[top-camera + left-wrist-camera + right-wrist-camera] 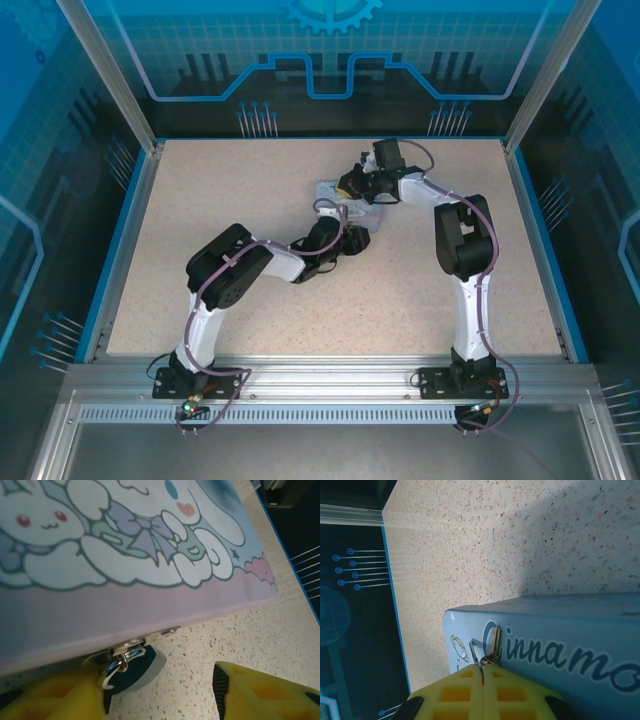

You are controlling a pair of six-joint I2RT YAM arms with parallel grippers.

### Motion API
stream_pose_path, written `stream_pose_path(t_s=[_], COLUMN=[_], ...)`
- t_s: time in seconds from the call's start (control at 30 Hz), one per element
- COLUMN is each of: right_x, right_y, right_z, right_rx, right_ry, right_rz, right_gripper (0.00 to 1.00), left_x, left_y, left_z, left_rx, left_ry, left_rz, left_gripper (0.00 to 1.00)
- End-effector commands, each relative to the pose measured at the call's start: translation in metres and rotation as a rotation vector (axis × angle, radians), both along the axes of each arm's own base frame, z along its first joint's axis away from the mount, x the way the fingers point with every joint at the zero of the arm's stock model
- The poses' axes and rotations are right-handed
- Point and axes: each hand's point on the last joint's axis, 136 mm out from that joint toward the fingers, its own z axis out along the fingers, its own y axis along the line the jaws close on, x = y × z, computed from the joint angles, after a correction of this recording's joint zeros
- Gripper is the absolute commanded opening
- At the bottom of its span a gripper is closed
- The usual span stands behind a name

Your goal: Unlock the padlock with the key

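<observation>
Looks like the bracing step: the left hand (162, 692), fingers half spread, straddles the small dark padlock (137, 672) hanging at the near edge of the pale cartoon-printed tin box (150, 605), and the right hand (482, 674), pinched tight on the thin brassy key (495, 642) at the tin's far side, must next find the keyhole.

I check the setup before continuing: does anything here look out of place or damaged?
Nothing looks damaged or spilled. One odd point: the right gripper holds what seems the key at the tin's lettered side, while the padlock hangs at the opposite side, beside the left gripper.
</observation>
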Motion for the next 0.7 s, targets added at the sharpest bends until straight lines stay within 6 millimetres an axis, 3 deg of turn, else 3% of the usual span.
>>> stream_pose_path(t_s=[0.0,0.67], right_x=[-0.008,-0.009], right_y=[0.001,-0.007], right_z=[-0.019,-0.023], right_rx=[-0.002,0.007], right_ry=[0.058,0.070], right_rz=[0.006,-0.004], right_gripper=[0.00,0.00], left_x=[-0.005,0.006], left_y=[-0.011,0.007], left_z=[0.014,-0.017], left_rx=[-0.101,-0.083], left_ry=[-0.012,0.092], left_rz=[-0.031,0.136], left_gripper=[0.56,0.44])
